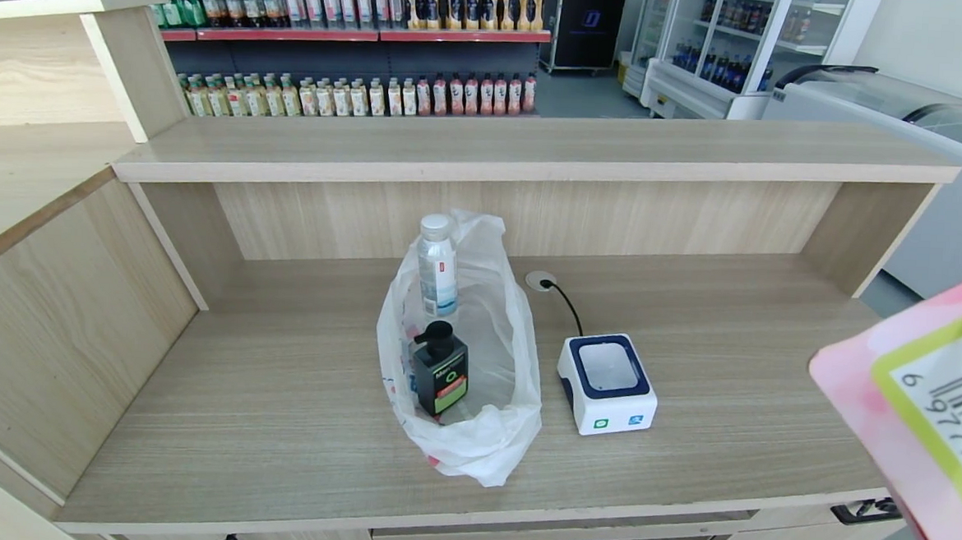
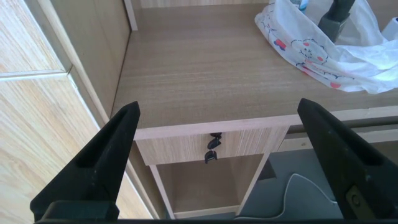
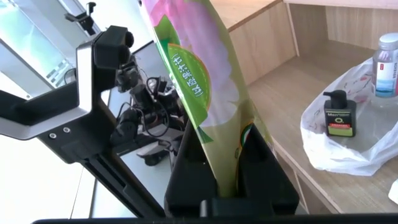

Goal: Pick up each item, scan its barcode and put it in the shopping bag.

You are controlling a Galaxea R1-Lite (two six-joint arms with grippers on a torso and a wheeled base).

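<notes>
right fingers (image 3: 188, 158) pinch a pink-green packet (image 3: 205, 93), its barcode label (image 1: 952, 402) showing; left fingers (image 2: 99, 163) spread, empty.

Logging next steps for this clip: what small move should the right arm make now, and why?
Probably carry the packet left, over the scanner, barcode facing its window. The right gripper grips the packet off the counter's right end, and it is not yet in the bag.

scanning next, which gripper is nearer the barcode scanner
Right, likely. The right gripper holds the pink-and-green packet raised by the counter's front right corner, on the barcode scanner side. The left gripper sits off the front left edge, beyond the shopping bag.
</notes>
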